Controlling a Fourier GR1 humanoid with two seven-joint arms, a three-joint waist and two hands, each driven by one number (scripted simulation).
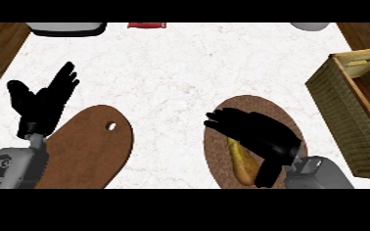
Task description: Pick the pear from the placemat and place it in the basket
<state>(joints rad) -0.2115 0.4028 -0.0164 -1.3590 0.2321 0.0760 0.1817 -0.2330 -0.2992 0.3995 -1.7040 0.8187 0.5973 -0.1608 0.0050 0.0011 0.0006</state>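
the right hand (264, 139) hovered over the pear (243, 162) on the placemat (245, 105), fingers (220, 120) spread, grasping nothing (left hand (39, 103) resting open). an off-centre grasp could roll it away from the basket (339, 103).

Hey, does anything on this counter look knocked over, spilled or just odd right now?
Nothing stands out. The pear lies on the round placemat under the right hand, the basket sits upright at the right edge, and the wooden board lies flat.

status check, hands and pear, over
Right robot hand open over pear on placemat. Left robot hand open, resting. Basket to the right, nothing in the way.
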